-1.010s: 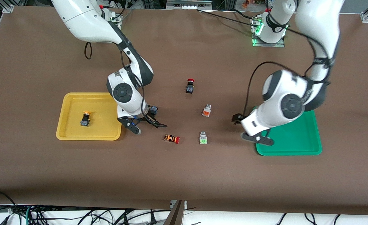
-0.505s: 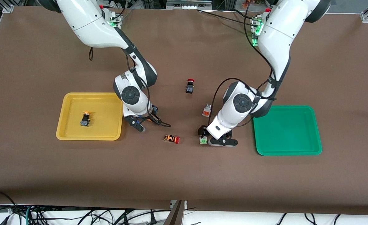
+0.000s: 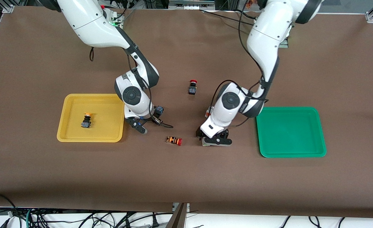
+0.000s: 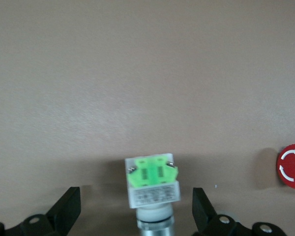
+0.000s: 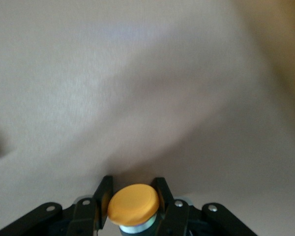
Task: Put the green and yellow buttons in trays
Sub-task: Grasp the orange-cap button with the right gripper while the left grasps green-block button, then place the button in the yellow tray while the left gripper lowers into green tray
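Mara: Since a second ago the left arm has swung away from over the green tray and come down at the middle of the desk. The right tool has meanwhile closed up.

Jon: What does each one have now?

Mara: The left tool is wide open, one finger on either side of the pale grey push-button with the green face, and neither finger touches it. That button lies on its side on the desk, between the orange-striped switch with the red cap and the shallow green plastic tray. The right tool is clamped on a black-bodied button with a round yellow-orange cap. It hangs over the desk just beside the shallow yellow plastic tray, at the tray's edge toward the left arm's end.

Jon: How would the green one handle?

Mara: I'd judge it light and stiff, hard smooth plastic, so it could twist or slide under a careless squeeze. The flat sides of the square grey body look the best hold, better than the round ribbed collar below it. It has a small printed label under the green face.

Jon: Anything else around?

Mara: A second yellow-capped black button already lies in the yellow tray. The grey button with the orange face is mostly hidden by the left arm. The black switch with the red mushroom cap sits farther from the front camera.
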`<state>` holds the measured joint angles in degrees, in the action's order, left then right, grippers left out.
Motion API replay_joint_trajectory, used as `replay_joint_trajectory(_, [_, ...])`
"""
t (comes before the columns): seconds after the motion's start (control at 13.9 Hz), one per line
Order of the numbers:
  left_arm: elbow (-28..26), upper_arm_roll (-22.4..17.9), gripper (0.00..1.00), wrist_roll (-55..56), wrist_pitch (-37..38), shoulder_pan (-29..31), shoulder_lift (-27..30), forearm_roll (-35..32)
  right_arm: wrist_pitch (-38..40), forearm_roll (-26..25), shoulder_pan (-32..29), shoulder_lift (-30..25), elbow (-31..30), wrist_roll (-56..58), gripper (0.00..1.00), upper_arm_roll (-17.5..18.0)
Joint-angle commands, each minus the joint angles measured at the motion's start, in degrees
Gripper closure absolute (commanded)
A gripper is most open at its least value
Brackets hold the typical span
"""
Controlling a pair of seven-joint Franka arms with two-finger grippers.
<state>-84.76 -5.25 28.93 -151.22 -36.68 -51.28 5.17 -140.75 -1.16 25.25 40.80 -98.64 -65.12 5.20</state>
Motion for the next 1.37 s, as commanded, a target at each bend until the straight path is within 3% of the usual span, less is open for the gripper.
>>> replay_joint_trajectory(0.0, [3.0,-2.8,0.03,1.4,-0.4,-2.4,-2.2,0.3,3.4,-1.0,-0.7,-2.4,0.3,7.3,1.00,-2.9])
replay_joint_trajectory(0.14, [3.1,-2.8,0.59,1.6,-0.4,-2.3,-2.1,0.4,10.3,-0.8,-2.7,-3.8,2.9,15.9,1.00,-4.5])
replay_joint_trajectory(0.22, [3.1,-2.8,0.79,1.5,-0.4,-2.3,-2.0,0.4,13.4,-0.7,-4.4,-4.2,4.6,20.9,1.00,-4.7])
replay_joint_trajectory(0.29, [3.0,-2.9,0.89,1.3,-0.4,-2.1,-1.7,0.3,16.5,-0.7,-6.2,-4.8,6.0,26.1,1.00,-5.2])
replay_joint_trajectory(0.43, [2.9,-4.2,0.90,-1.7,2.0,-1.5,-0.2,0.2,19.3,-0.3,-10.4,-5.4,5.7,35.3,1.00,-5.5])
replay_joint_trajectory(0.72, [3.2,-4.9,0.92,-9.9,16.5,2.6,5.7,0.3,16.4,0.0,-16.4,-6.0,-0.4,48.1,1.00,-5.6])
replay_joint_trajectory(0.94, [3.0,-5.0,0.91,-22.3,27.4,9.6,10.7,0.2,9.9,0.0,-17.6,-7.3,-6.6,50.2,0.89,-5.6])
replay_joint_trajectory(1.01, [2.9,-4.9,0.91,-26.9,29.6,12.0,11.5,0.2,9.8,0.0,-17.6,-7.3,-6.7,50.2,0.72,-5.6])
replay_joint_trajectory(1.15, [1.1,-5.0,0.91,-34.7,32.8,14.9,12.2,0.1,9.8,0.2,-17.6,-7.4,-6.7,49.8,0.16,-5.6])
replay_joint_trajectory(1.23, [-1.0,-5.3,0.91,-37.3,33.3,15.7,11.6,-0.7,9.8,0.2,-17.6,-7.8,-6.6,49.7,0.02,-5.5])
replay_joint_trajectory(1.3, [-3.2,-5.7,0.91,-39.1,32.5,18.1,11.5,-2.3,10.1,0.2,-17.6,-8.2,-6.2,49.6,0.01,-5.5])
